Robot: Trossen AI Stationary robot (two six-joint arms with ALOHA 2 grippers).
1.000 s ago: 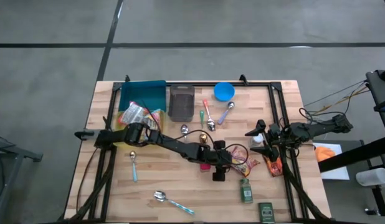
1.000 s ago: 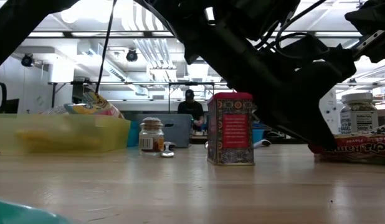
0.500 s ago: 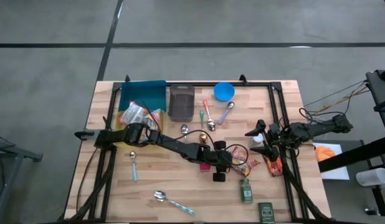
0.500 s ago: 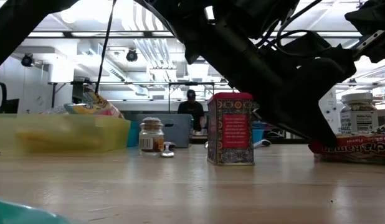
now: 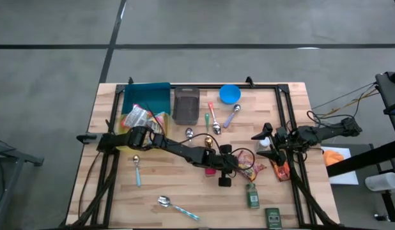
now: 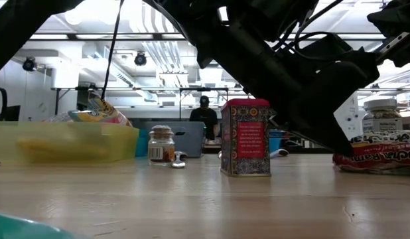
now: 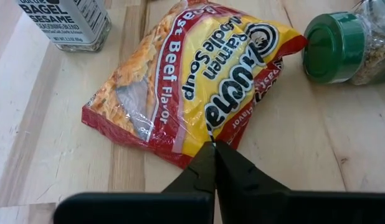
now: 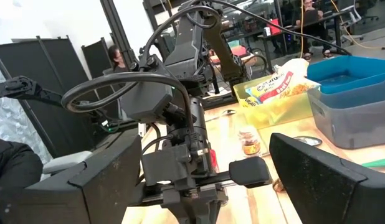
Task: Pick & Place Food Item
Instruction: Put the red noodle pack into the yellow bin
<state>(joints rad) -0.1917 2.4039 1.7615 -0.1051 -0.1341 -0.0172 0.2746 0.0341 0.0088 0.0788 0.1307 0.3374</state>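
In the left wrist view's lower centre, the left gripper [image 7: 214, 148] has its jaws pinched closed on the near edge of the ramen noodle packet [image 7: 192, 81], which lies flat on the wooden table [image 7: 49, 168] across the middle of the frame. Beyond it, a green-lidded jar [image 7: 339, 46] sits at upper right and a sesame seasoning jar [image 7: 68, 22] at upper left. In the high view, the right gripper [image 5: 269, 142] waits right of centre, jaws wide open.
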